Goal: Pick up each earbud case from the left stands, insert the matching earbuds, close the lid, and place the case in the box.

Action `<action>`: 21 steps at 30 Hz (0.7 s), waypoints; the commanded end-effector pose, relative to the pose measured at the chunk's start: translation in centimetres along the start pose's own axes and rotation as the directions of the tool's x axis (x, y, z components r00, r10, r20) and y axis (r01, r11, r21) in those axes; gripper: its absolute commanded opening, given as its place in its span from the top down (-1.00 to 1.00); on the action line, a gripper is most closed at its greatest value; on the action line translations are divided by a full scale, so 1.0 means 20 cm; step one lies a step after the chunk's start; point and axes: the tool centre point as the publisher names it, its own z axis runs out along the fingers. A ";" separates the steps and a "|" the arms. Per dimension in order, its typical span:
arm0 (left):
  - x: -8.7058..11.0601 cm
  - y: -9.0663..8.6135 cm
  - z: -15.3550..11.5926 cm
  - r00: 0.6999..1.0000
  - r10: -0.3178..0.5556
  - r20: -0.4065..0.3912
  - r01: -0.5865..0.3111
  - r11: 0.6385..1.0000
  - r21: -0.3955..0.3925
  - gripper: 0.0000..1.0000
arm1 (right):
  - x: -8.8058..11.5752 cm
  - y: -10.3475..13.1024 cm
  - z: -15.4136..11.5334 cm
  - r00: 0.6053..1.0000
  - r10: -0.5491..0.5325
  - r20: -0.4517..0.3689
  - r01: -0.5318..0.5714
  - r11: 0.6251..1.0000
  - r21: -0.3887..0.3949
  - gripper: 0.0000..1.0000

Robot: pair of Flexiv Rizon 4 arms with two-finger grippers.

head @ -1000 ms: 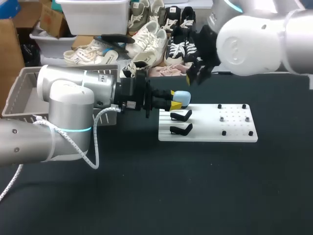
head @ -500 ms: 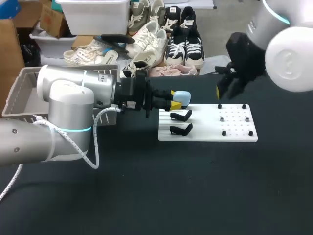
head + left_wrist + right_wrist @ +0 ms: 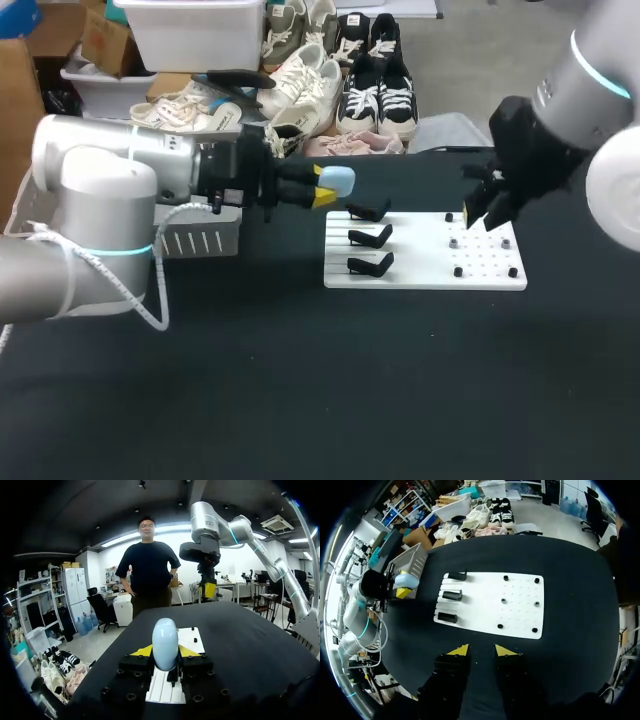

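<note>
Gripping pale-blue earbud case (image 3: 340,180), left pincer (image 3: 322,187) clamped

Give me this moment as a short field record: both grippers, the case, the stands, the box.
left gripper: shut on pale blue earbud case, held in the air left of the stands
right gripper: open, empty, raised near the white board's right end
stands: three, black, all empty, on the white board
grey box: far left of the white board

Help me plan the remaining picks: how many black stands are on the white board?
3, in a column at the white board's left end: far stand, middle stand, near stand. All are empty; the left gripper holds the pale blue case.
</note>
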 end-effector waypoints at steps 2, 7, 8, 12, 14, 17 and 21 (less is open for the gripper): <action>0.03 -0.06 -0.34 0.999 -0.016 -0.040 0.013 0.996 -0.090 1.00 | 0.03 0.04 0.01 0.993 0.008 0.118 -0.010 1.000 0.011 0.45; 0.10 0.01 -0.52 0.996 -0.033 -0.078 0.023 0.991 -0.134 1.00 | 0.06 0.07 0.03 0.992 0.033 0.125 -0.036 0.999 0.018 0.46; 0.11 0.03 -0.56 0.996 -0.029 -0.078 0.018 0.990 -0.139 1.00 | 0.06 0.08 0.04 0.992 0.041 0.123 -0.044 0.999 0.019 0.46; 0.13 0.10 -0.69 0.995 -0.024 -0.096 0.008 0.986 -0.168 1.00 | 0.07 0.09 0.07 0.990 0.070 0.122 -0.074 0.997 0.026 0.47; 0.16 0.14 -0.75 0.995 -0.028 -0.100 0.010 0.985 -0.175 1.00 | 0.08 0.10 0.09 0.989 0.084 0.121 -0.088 0.996 0.026 0.47; 0.22 0.22 -0.83 0.992 -0.050 -0.119 0.028 0.984 -0.179 1.00 | 0.09 0.11 0.12 0.987 0.105 0.124 -0.109 0.993 0.032 0.47; 0.30 0.30 -0.87 0.988 -0.077 -0.134 0.055 0.985 -0.165 1.00 | 0.11 0.11 0.15 0.982 0.138 0.131 -0.143 0.989 0.035 0.46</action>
